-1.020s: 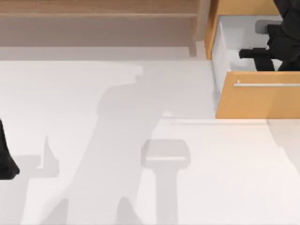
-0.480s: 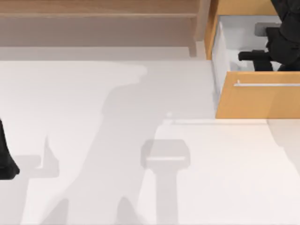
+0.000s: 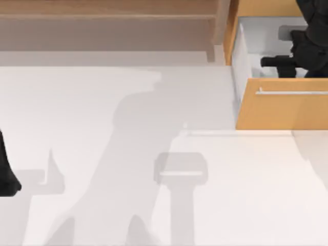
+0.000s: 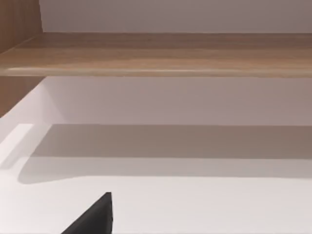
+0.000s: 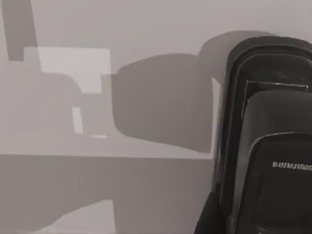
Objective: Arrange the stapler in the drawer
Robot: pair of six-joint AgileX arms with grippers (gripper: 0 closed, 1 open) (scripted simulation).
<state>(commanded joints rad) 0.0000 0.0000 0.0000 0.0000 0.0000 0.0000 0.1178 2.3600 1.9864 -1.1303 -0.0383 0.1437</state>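
**Stapler inside the open drawer, under the right end effector**

Drawer (image 3: 279, 105) pulled open at the tabletop's (image 3: 154, 154) far right, orange-tan front and silver bar handle (image 3: 292, 93) facing the near side, white interior exposed. Right end effector (image 3: 287, 62) lowered into that interior, black stapler (image 5: 265, 146) seen close against the white floor in the right wrist view. Cannot tell whether clamped on the stapler or parted. Left end effector (image 3: 7, 179) parked at the tabletop's left edge, grip width unreadable. Long brown wooden shelf (image 3: 107, 23) along the back.
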